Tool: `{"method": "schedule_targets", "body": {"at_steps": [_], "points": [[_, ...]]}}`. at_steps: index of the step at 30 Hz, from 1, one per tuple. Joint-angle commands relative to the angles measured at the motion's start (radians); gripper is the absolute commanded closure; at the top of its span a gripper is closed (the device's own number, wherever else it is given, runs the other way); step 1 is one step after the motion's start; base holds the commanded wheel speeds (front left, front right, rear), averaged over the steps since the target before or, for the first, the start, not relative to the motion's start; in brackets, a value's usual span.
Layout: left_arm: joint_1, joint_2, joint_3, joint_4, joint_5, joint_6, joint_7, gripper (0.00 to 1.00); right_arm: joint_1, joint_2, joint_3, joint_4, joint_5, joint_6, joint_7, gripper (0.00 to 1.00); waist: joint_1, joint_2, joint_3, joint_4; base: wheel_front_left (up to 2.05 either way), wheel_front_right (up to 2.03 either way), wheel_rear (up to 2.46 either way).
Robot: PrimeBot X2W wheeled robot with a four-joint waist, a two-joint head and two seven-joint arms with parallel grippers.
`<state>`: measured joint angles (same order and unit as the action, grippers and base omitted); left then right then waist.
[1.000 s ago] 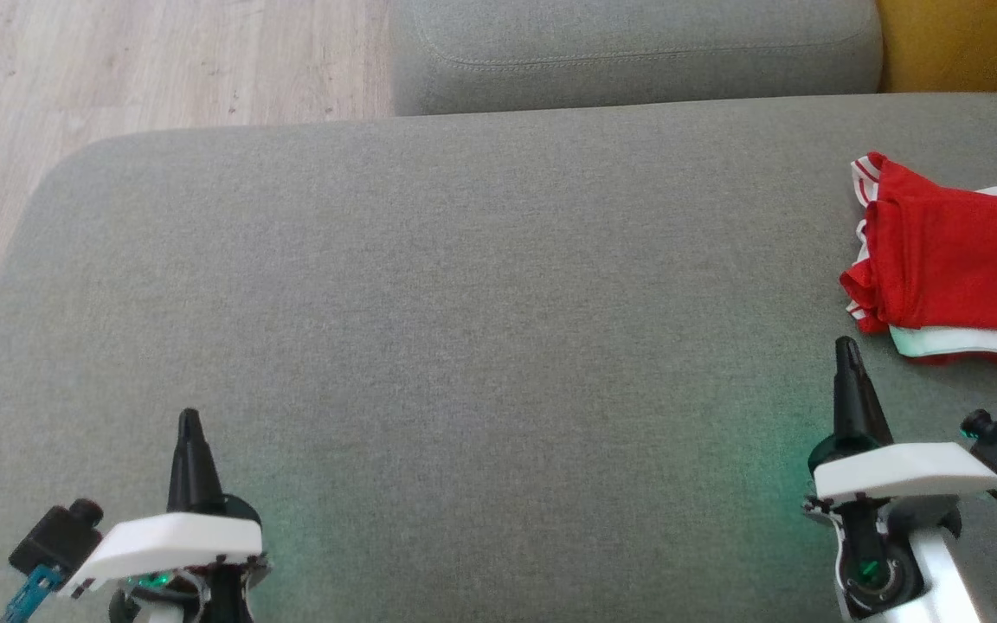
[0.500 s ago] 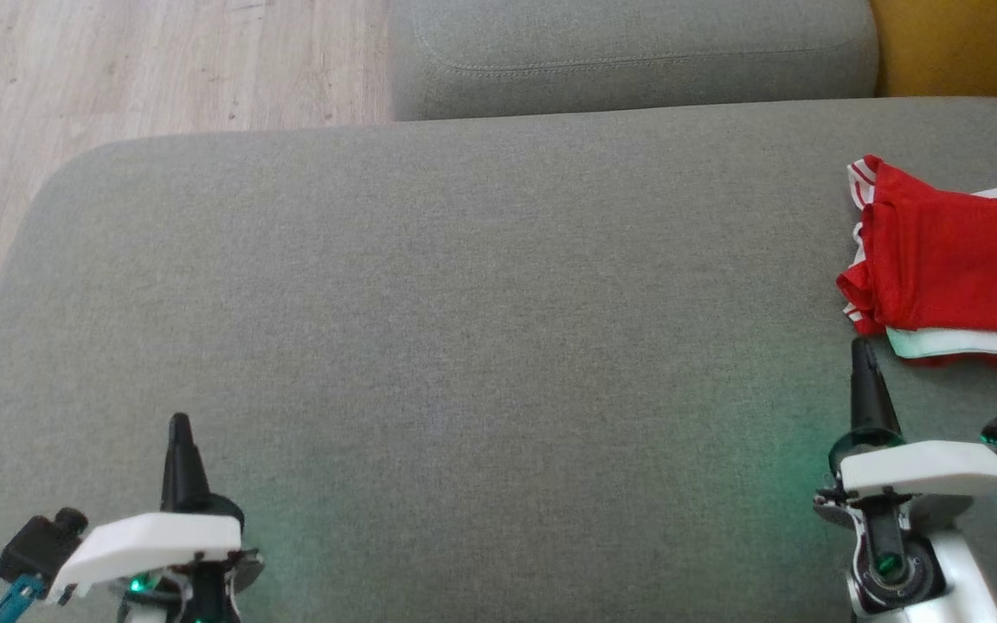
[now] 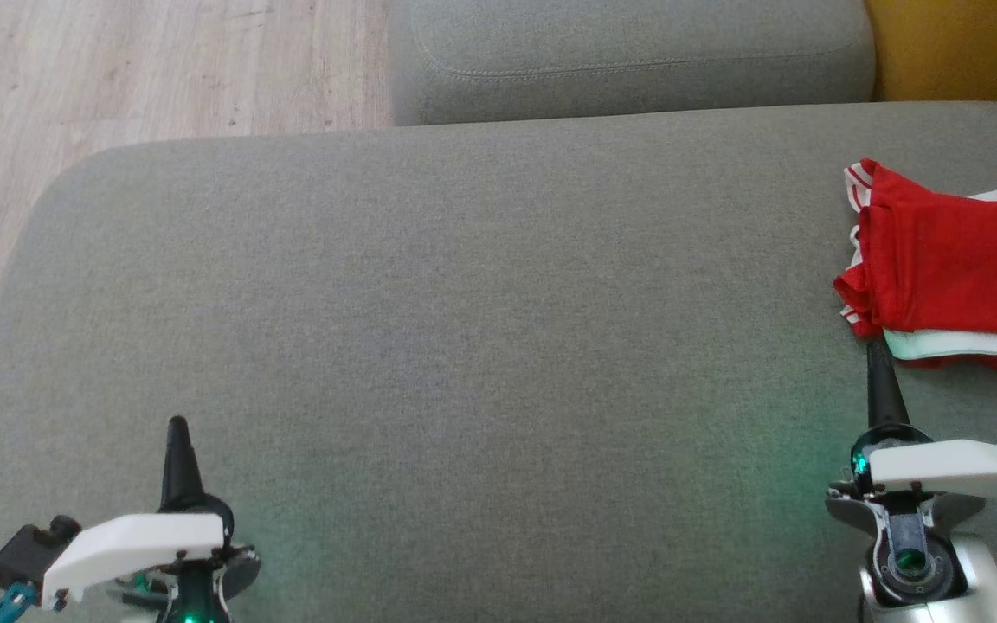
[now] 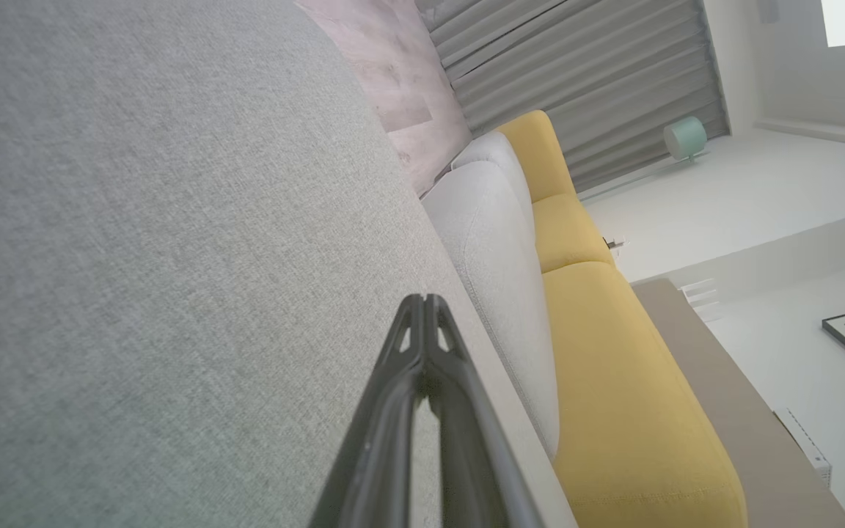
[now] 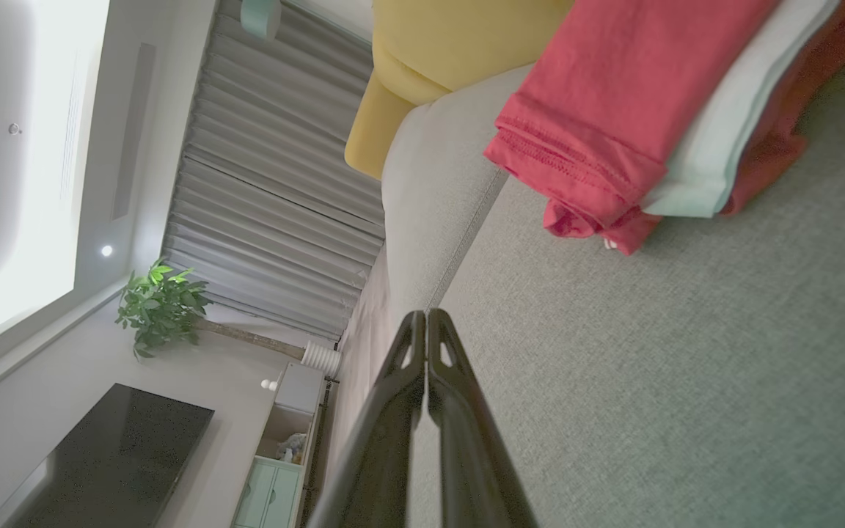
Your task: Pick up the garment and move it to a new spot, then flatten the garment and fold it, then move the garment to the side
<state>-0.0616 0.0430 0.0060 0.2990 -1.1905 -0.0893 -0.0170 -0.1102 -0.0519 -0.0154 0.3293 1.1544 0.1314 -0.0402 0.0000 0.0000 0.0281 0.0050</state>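
Both pairs of fingers pressed together, pinching nothing: left gripper (image 3: 176, 426) and right gripper (image 3: 874, 350) low over the grey cushion (image 3: 464, 303). Red garment (image 3: 948, 260) with white trim, folded in a compact stack, just beyond the right fingertips and off to their right, well apart from the left ones. Looks near the end: already folded and set aside, with seemingly only drawing the arms clear left to do.

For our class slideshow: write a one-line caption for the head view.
Folded red garment on the grey cushion's right side; left gripper and right gripper shut, empty.
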Motion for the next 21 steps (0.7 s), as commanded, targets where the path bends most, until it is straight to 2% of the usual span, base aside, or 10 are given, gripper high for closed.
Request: {"method": "schedule_targets", "body": {"at_steps": [1, 21], "points": [[-0.044, 0.005, 0.037, -0.037, -0.022, -0.010, 0.009, 1.00, -0.017, -0.018, 0.006, -0.042, 0.027, 0.000, 0.012, 1.00, 0.0000, 0.0000, -0.001, 0.000, 0.00, 0.00, 0.00], [-0.045, 0.006, 0.071, -0.045, -0.214, -0.025, 0.067, 1.00, -0.006, -0.018, -0.032, -0.063, 0.245, -0.001, 0.070, 1.00, 0.0000, 0.0000, -0.012, -0.002, 0.00, 0.00, 0.00]]}}
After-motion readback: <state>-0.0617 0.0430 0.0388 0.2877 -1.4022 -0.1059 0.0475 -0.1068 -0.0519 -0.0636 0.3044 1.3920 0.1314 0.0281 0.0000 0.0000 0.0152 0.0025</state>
